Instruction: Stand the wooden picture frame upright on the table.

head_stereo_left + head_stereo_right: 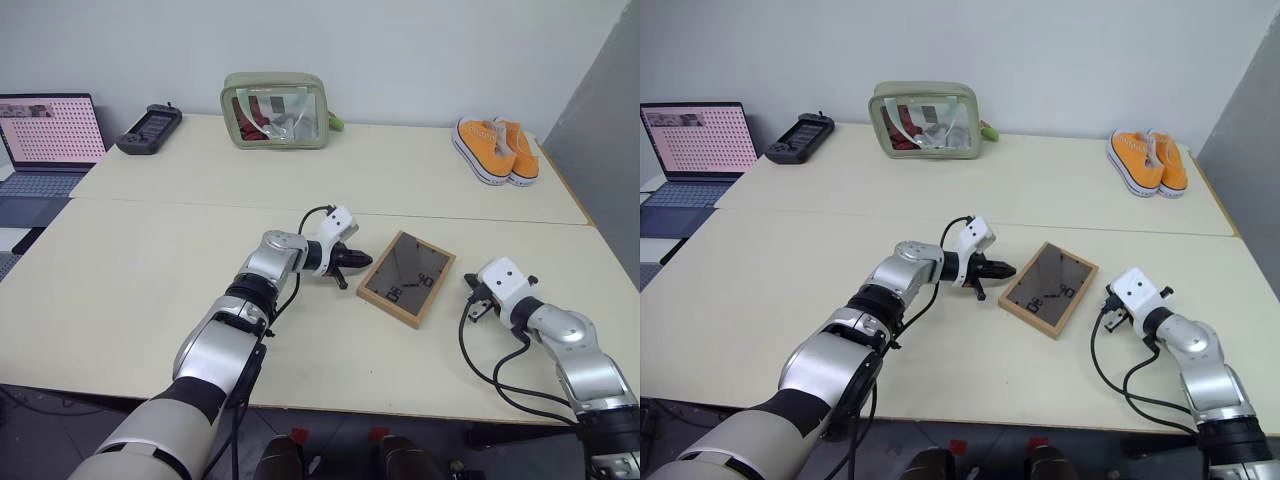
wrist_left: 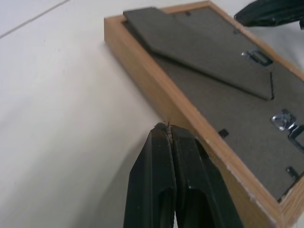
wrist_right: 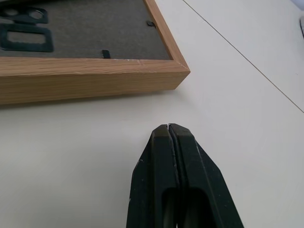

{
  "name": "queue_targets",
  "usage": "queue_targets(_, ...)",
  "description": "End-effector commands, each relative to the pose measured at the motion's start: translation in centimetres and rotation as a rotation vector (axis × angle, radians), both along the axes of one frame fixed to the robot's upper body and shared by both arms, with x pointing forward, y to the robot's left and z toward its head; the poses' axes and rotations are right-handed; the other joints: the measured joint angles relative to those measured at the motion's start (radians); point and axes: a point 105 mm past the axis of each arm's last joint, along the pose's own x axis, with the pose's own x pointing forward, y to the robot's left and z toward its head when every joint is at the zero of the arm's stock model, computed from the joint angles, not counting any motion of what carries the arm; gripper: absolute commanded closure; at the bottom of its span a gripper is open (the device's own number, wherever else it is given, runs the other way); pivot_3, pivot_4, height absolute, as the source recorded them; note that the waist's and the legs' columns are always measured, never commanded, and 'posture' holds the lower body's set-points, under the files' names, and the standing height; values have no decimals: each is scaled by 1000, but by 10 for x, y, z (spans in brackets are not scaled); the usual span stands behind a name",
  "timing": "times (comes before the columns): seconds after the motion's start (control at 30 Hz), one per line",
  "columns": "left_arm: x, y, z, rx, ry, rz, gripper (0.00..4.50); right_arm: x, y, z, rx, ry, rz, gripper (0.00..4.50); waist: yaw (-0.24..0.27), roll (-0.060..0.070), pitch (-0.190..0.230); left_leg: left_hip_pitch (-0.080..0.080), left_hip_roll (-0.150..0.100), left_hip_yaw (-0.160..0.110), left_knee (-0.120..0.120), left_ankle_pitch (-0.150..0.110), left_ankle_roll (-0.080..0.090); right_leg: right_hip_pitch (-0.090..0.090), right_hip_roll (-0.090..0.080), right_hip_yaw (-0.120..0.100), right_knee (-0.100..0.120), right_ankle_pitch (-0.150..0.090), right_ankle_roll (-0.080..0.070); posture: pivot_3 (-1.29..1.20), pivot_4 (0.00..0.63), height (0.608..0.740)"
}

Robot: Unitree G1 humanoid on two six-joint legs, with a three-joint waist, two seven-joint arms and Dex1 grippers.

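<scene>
While the frame (image 1: 407,277) is lying flat, back panel up, on the near part of the surface (image 1: 150,290) between my two arms, I am holding the left gripper (image 1: 352,262) just beside its left edge and the right gripper (image 1: 477,303) near its right edge, both sets of jaws pressed together. With nothing pinched, I am risking pushing the frame sideways instead of tipping it up, and the folded stand may leave it toppling.
</scene>
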Motion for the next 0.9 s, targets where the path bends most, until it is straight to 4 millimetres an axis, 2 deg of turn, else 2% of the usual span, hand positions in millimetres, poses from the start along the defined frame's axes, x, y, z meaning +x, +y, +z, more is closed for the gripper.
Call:
queue_targets(0.03,2,-2,4,0,-22,15,4470,16,15,12,3,-63,35,4500,-2,0,0,0,0,0,0,0,0,0,0,0,0,0,0,0,150,740)
queue_targets(0.3,-10,-20,1,-23,9,-27,4470,33,31,12,13,-77,71,4500,0,0,0,0,0,0,0,0,0,0,0,0,1,0,0,0,150,740)
queue_targets(0.43,-23,-26,7,-40,15,-78,4470,38,40,12,20,-81,97,4500,-1,0,0,0,0,0,0,0,0,0,0,0,2,0,0,0,150,740)
queue_targets(0.67,-42,-11,19,-47,18,-83,4470,44,49,12,19,-87,127,4500,-9,1,0,2,0,0,0,0,0,0,0,0,4,0,0,0,150,740)
queue_targets(0.8,-43,2,21,-44,27,-36,4470,46,52,15,31,-95,142,4500,-13,1,0,2,0,0,0,0,0,0,0,0,5,0,-1,0,150,740)
queue_targets(0.9,-45,10,21,-40,30,-16,4470,42,63,15,60,-85,196,4500,-17,1,0,2,0,0,0,0,0,0,0,0,5,0,-1,0,150,740)
